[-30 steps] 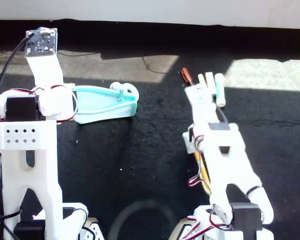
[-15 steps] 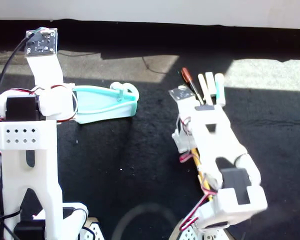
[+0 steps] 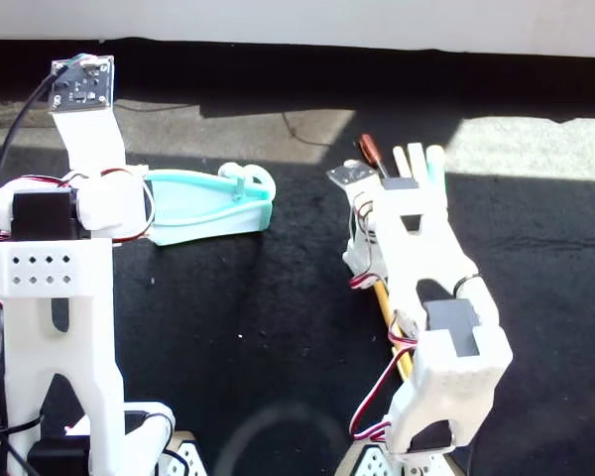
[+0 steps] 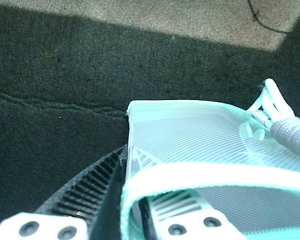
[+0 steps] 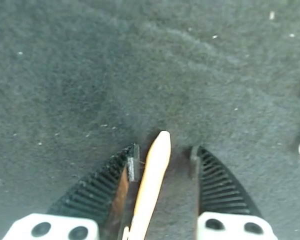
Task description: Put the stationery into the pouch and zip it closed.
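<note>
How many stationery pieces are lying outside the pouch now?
5. Four lie side by side beyond the right arm: a brown pen, two white sticks, a green-white marker. A yellow pencil lies under that arm, which may hide more.

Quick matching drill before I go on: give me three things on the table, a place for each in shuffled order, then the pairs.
Things:
1. pouch
2. pencil
3. brown-handled tool

Places:
A. lying on the mat, in no gripper
B. rim clamped by the left gripper
C. between the open jaws of the right gripper

Pairs: 1-B, 2-C, 3-A.
</note>
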Controlling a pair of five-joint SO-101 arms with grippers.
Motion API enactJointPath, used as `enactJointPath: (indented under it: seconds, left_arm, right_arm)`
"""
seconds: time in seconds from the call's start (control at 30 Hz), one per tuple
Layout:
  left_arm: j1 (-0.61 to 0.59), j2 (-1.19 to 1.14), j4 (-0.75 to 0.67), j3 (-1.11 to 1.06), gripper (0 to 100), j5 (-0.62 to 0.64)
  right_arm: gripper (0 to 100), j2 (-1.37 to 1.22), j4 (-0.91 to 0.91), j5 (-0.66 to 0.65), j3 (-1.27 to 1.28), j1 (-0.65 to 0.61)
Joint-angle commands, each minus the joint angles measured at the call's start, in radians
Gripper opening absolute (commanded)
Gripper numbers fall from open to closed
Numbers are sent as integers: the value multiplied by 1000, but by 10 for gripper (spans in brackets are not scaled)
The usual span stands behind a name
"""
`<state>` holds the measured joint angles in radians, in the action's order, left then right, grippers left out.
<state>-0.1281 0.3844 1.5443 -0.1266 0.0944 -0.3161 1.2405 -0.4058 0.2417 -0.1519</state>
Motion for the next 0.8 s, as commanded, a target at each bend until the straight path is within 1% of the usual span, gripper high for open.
enactJointPath:
  seconds: [0.0,0.13,0.3,0.4,0.57,0.6,0.67,0.77]
  left_arm:
    - [4,-7,-5,-2,10,-5]
    - [4,-7,-5,-2,10,-55]
    - [4,-7,-2,-4,10,-55]
    - [4,-7,2,-8,10,-55]
    - [4,-8,3,-10,10,-55]
    - [4,-8,3,-10,10,-55]
    - [4,-8,3,-10,10,-55]
    - [4,-8,3,-10,9,-55]
  right_arm:
    - [114,-30,2,-15,-8,-5]
    - [4,-39,1,-17,-8,-5]
    - [5,21,2,-15,-25,13]
    - [5,156,10,-11,-54,48]
    - [5,532,45,-8,-62,67]
    - [5,616,36,8,-62,65]
    - [5,765,-15,83,-64,51]
    - [5,941,-110,244,-64,15]
